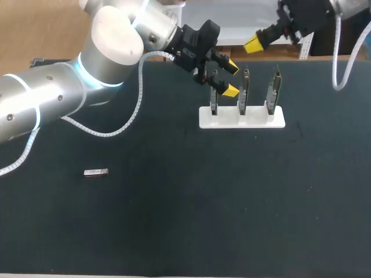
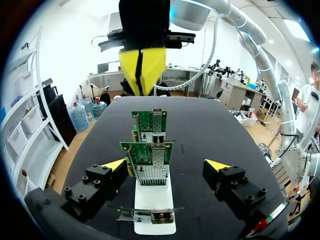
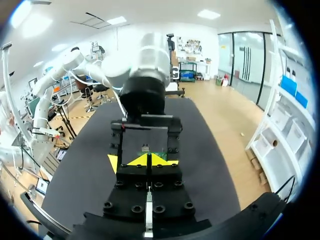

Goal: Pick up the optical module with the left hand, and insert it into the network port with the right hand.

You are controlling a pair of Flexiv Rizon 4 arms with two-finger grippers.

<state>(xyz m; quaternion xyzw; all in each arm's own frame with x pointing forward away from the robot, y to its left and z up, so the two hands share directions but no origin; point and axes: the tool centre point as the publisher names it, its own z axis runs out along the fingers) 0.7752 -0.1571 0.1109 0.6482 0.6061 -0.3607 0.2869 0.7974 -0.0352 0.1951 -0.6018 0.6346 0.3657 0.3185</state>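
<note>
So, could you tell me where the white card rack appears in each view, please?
Head view: white card rack right of centre, left gripper by its left-end card.
Left wrist view: rack just ahead, between the open fingers.
Right wrist view: hidden behind the right gripper; only a green sliver shows.
Shared landmark: the right gripper's shut yellow tips.

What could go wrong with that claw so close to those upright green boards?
The open left claw hangs close by the upright green circuit boards in the white holder; a small slip could knock one. Also, the small silver metal module lies far off on the black table, so swinging over to it might brush them.
</note>
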